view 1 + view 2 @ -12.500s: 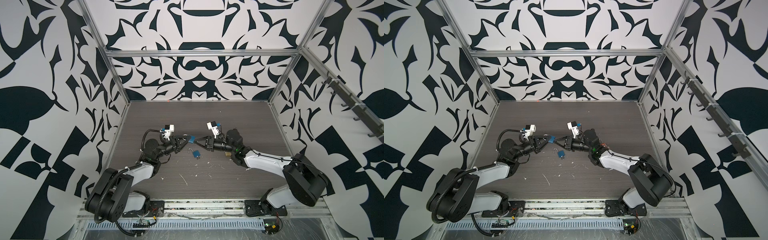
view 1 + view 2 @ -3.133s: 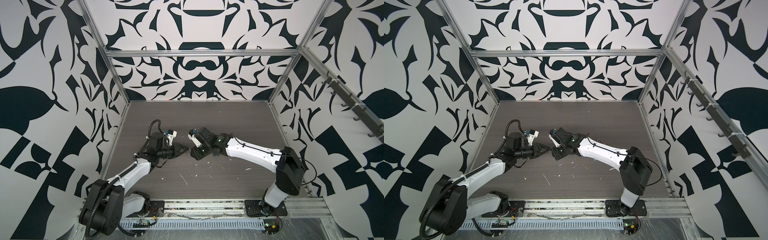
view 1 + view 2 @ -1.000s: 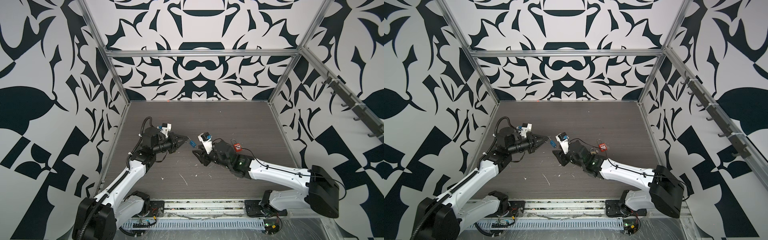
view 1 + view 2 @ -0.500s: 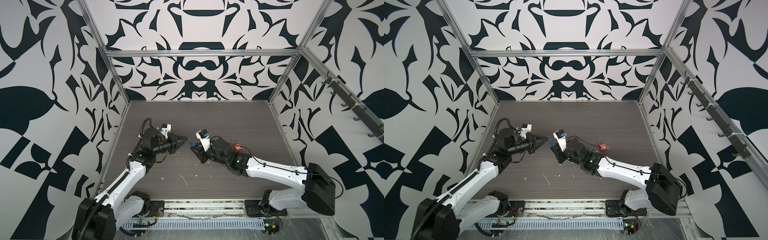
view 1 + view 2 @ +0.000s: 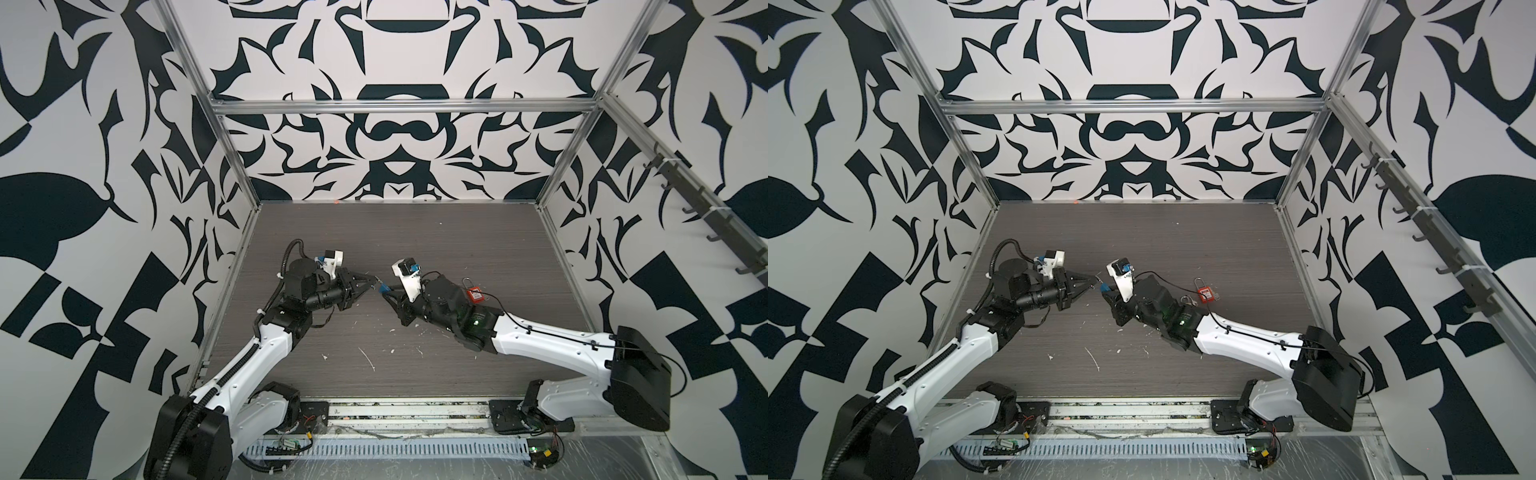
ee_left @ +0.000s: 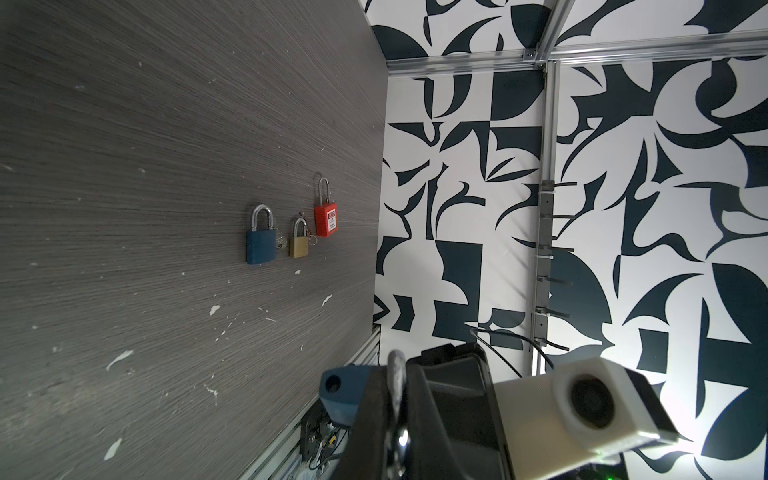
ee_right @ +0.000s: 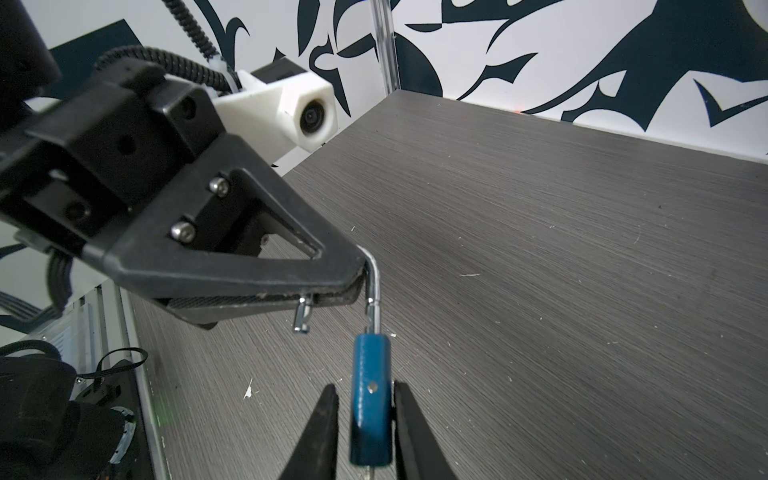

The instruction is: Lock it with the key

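My left jaws were clenched on the bright steel shackle (image 7: 372, 282) of the small blue padlock (image 7: 371, 415), pinching it at its bend. The lock was held in the air over the left middle of the table (image 5: 415, 232), its slab-shaped painted body reaching toward my right arm. The shackle's short leg (image 7: 302, 318) poked out free beneath my wedge-shaped black tips, clear of the body, so the lock stood open.

My right jaws were parted. Their two tapering black fingers (image 7: 320, 440) stood one on either side of the body's narrow edges, with a thin gap showing on one side, not yet clamped. A speck of metal showed under the body; I could not tell whether it was the key.

In both top views the lock was a blue fleck (image 5: 384, 287) (image 5: 1105, 287) between my two arms' tips.

Further right, three more padlocks lay flat in a row on the grey, fine-grained table: a larger blue one (image 6: 261, 245), a brass one (image 6: 298, 246), and a red one (image 6: 325, 220) with a white label and a long thin shackle. White flecks (image 5: 368, 359) dotted the near part of the table.
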